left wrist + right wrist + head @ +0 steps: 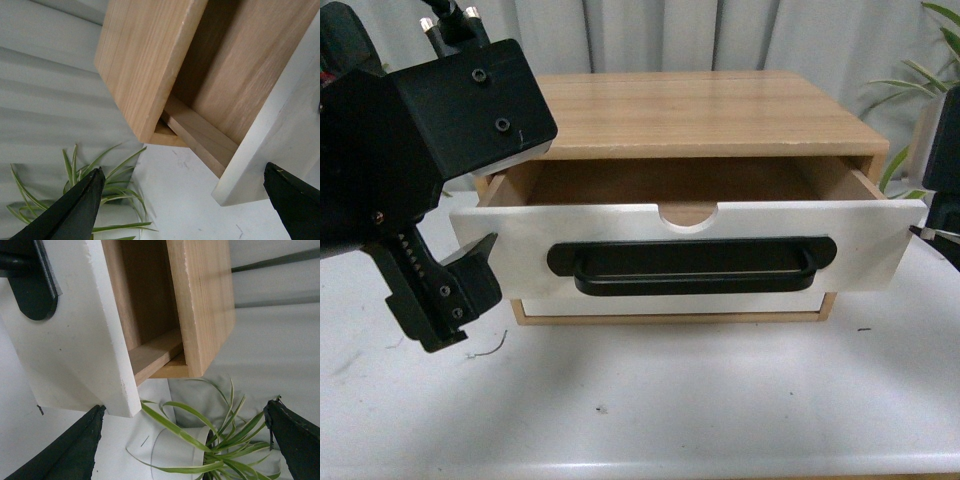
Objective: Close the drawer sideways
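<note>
The drawer stands pulled out of the wooden cabinet. It has a white front, a black bar handle and a half-round notch. My left gripper is open around the front panel's left end. In the left wrist view the gripper straddles the panel's corner, close to one finger. My right gripper is open at the panel's right end. In the right wrist view it has the panel's corner beside one finger. The handle's end shows there.
A plain white handle-less drawer front sits shut below the open drawer. Potted plants stand on both sides of the cabinet, one on the left and one on the right. The white table extends in front.
</note>
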